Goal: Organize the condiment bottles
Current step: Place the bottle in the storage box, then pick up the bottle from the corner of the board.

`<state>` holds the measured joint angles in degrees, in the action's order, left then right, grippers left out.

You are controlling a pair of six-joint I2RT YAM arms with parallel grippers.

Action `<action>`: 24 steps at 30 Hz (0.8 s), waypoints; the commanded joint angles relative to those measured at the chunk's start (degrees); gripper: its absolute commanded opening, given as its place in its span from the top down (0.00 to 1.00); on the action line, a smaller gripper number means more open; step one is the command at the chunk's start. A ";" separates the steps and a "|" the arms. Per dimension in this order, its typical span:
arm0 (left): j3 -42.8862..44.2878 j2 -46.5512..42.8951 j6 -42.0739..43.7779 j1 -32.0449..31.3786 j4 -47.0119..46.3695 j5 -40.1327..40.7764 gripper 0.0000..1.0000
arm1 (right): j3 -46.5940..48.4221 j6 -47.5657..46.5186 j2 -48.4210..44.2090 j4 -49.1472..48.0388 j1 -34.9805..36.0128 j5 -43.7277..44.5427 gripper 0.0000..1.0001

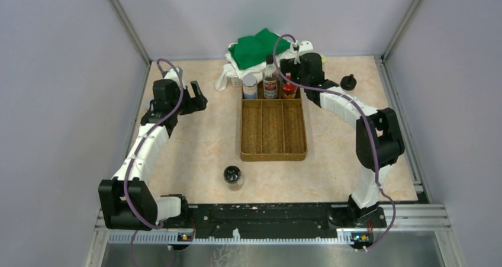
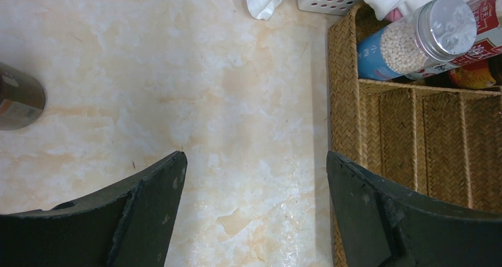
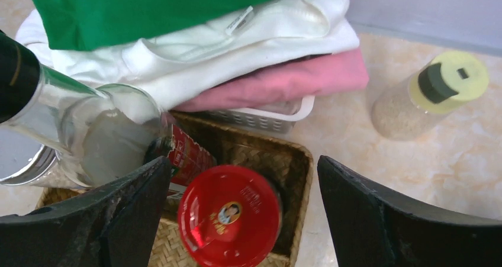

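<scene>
While upright, 3 bottles [image 1: 270, 83] in the far compartment of the tray [image 1: 273, 157]

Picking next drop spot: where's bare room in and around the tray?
Free: the tray's three long front compartments; tabletop left of it, toward the left hand. Crowded: back compartment with silver-lidded jar, tall bottle, red-lidded jar; cloth pile behind.

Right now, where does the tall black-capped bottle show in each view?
Top external: the tall bottle stands at the woven tray's far end, in the middle.
Left wrist: top right corner, red label only.
Right wrist: left side, clear body.
Shared landmark: the woven tray.
</scene>
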<state>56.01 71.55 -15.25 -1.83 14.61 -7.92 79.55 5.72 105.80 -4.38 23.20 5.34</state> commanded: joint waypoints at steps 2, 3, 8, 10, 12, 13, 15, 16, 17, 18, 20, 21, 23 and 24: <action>0.94 -0.07 0.48 0.28 -1.76 -0.19 0.06 | 1.41 -0.18 -4.65 -6.03 -0.46 -0.20 0.01; 0.94 -0.05 0.48 0.30 -1.74 -0.30 0.06 | 1.02 -0.18 -5.24 -6.07 -0.44 -0.05 0.01; 1.08 0.13 0.56 0.31 -1.79 -0.50 0.06 | 0.66 -1.22 -10.80 -3.87 -0.45 1.54 0.03; 1.16 0.18 0.57 0.30 -1.72 -0.65 0.06 | 0.45 -1.74 -13.80 -1.84 -0.49 2.58 0.03; 1.21 0.05 0.69 0.33 -1.61 -0.62 0.06 | -0.78 -2.02 -17.46 0.34 -0.56 4.11 0.03; 1.21 -0.11 0.85 0.33 -1.63 -0.53 0.06 | -1.82 -2.02 -19.31 1.45 -0.52 4.93 0.03; 1.12 -0.39 1.13 0.32 -1.40 -0.40 0.06 | -4.43 -1.42 -22.86 4.12 -0.48 6.53 0.04; 1.12 -0.57 1.22 0.30 -1.29 -0.14 0.06 | -5.86 -0.70 -24.65 6.40 -0.56 7.62 0.04; 1.05 -0.89 1.31 0.33 -1.27 0.01 0.06 | -7.59 0.22 -26.20 8.08 -0.65 8.34 0.04; 0.96 -1.08 1.40 0.33 -1.39 0.04 0.06 | -10.19 0.94 -27.82 9.25 -0.85 8.69 0.04; 1.05 -1.44 1.53 0.29 -1.21 0.19 0.06 | -14.67 2.89 -31.22 10.79 -1.16 9.63 0.05; 1.42 -1.76 1.49 0.33 -0.87 0.39 0.06 | -16.70 3.59 -33.02 11.51 -1.29 9.63 0.05; 2.37 -2.55 1.18 0.28 0.21 0.51 0.06 | -19.95 4.62 -35.93 13.35 -1.49 9.96 0.05; 2.94 -3.11 0.89 0.28 0.95 0.44 0.05 | -21.14 5.35 -37.23 14.62 -1.54 10.43 0.04</action>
<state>56.03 71.40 -14.79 -1.83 14.94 -7.84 63.26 7.60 72.12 3.25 22.57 13.13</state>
